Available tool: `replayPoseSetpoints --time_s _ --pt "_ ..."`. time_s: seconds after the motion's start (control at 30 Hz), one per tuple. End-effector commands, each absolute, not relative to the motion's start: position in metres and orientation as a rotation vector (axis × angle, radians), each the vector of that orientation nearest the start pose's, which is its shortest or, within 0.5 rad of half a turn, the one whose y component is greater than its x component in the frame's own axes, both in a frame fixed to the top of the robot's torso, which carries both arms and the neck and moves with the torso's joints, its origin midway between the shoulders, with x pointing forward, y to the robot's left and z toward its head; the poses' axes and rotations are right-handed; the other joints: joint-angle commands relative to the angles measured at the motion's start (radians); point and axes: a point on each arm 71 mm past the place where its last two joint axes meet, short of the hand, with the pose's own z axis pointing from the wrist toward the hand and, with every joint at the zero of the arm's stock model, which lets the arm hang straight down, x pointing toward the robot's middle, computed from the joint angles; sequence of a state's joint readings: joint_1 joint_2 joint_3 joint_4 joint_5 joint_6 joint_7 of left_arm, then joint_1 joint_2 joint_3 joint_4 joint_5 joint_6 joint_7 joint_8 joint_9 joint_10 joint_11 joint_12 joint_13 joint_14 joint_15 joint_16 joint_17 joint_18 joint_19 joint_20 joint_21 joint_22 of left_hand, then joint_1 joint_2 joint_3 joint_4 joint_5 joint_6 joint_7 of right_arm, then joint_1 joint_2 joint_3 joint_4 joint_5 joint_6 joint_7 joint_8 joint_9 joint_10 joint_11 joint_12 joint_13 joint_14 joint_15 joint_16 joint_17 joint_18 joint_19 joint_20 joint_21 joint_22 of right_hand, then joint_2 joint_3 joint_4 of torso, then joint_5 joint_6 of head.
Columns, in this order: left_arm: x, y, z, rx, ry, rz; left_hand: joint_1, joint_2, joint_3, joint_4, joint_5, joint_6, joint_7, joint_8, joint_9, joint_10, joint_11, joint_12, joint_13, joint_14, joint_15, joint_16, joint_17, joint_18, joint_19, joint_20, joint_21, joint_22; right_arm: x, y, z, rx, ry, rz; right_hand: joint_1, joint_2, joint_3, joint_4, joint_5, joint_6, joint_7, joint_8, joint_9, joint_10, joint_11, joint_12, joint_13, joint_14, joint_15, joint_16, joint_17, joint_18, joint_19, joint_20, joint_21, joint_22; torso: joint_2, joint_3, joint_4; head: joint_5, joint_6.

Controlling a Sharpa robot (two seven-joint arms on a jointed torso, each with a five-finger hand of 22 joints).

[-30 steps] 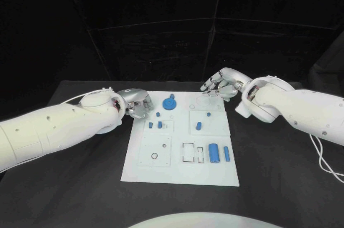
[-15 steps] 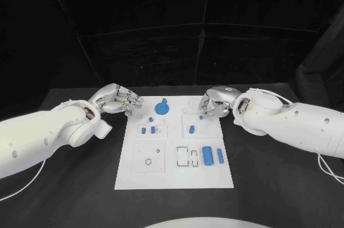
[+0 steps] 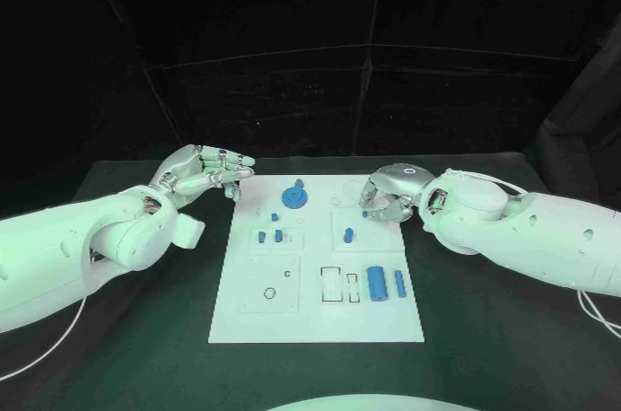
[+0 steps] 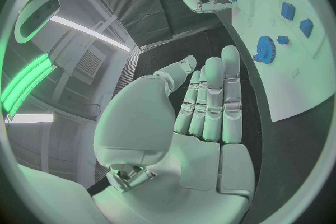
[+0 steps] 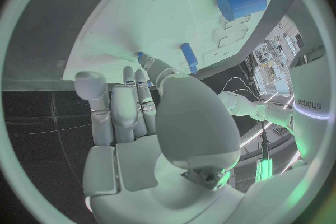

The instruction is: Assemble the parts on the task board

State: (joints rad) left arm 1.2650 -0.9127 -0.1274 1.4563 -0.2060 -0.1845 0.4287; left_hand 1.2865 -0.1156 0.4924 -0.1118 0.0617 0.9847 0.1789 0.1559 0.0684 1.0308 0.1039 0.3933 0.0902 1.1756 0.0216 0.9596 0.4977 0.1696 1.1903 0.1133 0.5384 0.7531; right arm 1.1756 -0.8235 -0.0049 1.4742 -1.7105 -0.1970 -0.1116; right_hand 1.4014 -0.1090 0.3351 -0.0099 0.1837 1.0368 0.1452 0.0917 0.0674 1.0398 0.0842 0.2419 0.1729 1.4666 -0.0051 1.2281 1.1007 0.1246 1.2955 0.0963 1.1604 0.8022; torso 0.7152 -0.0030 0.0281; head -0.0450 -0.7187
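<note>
The white task board (image 3: pixel 317 317) lies in the middle of the table. My right hand (image 3: pixel 386 196) hangs over its far right part, fingertips reaching toward a small blue peg (image 3: pixel 366 215) that stands in the board. That peg (image 5: pixel 142 57) shows between thumb and fingers in front of my right hand (image 5: pixel 140 112). My left hand (image 3: pixel 207 170) is raised just off the board's far left corner; its fingers (image 4: pixel 213 95) lie straight and hold nothing. A blue gear (image 3: pixel 296 196) sits at the far middle. A blue cylinder (image 3: pixel 378 283) and slim bar (image 3: pixel 400 284) lie near right.
Two short blue pieces (image 3: pixel 269 237) and a tiny peg (image 3: pixel 272 216) stand left of centre, and another blue piece (image 3: pixel 348 235) lies below my right hand. Rectangular slots (image 3: pixel 331 281) and a small ring (image 3: pixel 269 293) mark the near half. Black table (image 3: pixel 504 339) surrounds the board.
The camera has shifted. My right hand came from beyond the board's far right corner down toward the small peg. My left hand lifted away from the board's far left corner.
</note>
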Motion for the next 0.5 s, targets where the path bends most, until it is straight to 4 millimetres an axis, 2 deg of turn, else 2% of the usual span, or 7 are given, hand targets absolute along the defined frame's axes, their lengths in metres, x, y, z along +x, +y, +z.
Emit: replayPoseSetpoints --time_s 0.03,0.33,0.5 --pt "0.4954 0.2559 -0.1732 -0.870 1.460 -1.527 0.005 0.004 -0.008 -0.001 -0.002 0.000 0.006 0.002 -0.001 -0.004 0.003 0.006 0.001 -0.003 -0.003 0.004 -0.002 0.013 0.006 0.001 -0.004 -0.001 0.4916 -0.1983 -0.1930 -0.439 1.692 0.460 -0.001 -0.013 0.016 -0.001 -0.008 0.003 0.008 -0.006 0.000 0.006 0.006 -0.006 -0.009 0.025 0.007 0.005 0.001 0.008 0.002 0.008 0.004 0.002 0.001 0.0003 -0.0028 0.002 -0.001" --pt "0.4965 0.2560 -0.1738 -0.873 1.462 -1.524 0.008 0.006 -0.009 -0.003 -0.001 -0.001 0.008 0.003 -0.001 -0.006 0.004 0.008 0.001 -0.004 -0.003 0.005 -0.003 0.013 0.007 0.002 -0.006 -0.003 0.4915 -0.1930 -0.1991 -0.454 1.723 0.465 0.005 -0.002 0.082 -0.017 -0.046 0.027 0.007 -0.005 0.003 0.043 0.000 0.000 -0.035 0.027 0.002 0.015 0.009 0.007 0.007 0.005 0.012 0.012 0.003 0.0010 -0.0007 0.002 -0.005" --pt "0.4970 0.2561 -0.1742 -0.875 1.465 -1.521 0.010 0.007 -0.010 -0.004 -0.001 -0.002 0.009 0.003 -0.001 -0.009 0.005 0.009 0.000 -0.004 -0.002 0.005 -0.004 0.013 0.008 0.002 -0.006 -0.004 0.4923 -0.1928 -0.2028 -0.457 1.743 0.456 0.006 0.002 0.116 -0.029 -0.053 0.050 0.003 0.002 0.005 0.073 -0.006 0.007 -0.042 0.028 -0.003 0.018 0.010 0.005 0.013 0.001 0.021 0.024 0.002 0.0010 -0.0020 0.005 -0.009"
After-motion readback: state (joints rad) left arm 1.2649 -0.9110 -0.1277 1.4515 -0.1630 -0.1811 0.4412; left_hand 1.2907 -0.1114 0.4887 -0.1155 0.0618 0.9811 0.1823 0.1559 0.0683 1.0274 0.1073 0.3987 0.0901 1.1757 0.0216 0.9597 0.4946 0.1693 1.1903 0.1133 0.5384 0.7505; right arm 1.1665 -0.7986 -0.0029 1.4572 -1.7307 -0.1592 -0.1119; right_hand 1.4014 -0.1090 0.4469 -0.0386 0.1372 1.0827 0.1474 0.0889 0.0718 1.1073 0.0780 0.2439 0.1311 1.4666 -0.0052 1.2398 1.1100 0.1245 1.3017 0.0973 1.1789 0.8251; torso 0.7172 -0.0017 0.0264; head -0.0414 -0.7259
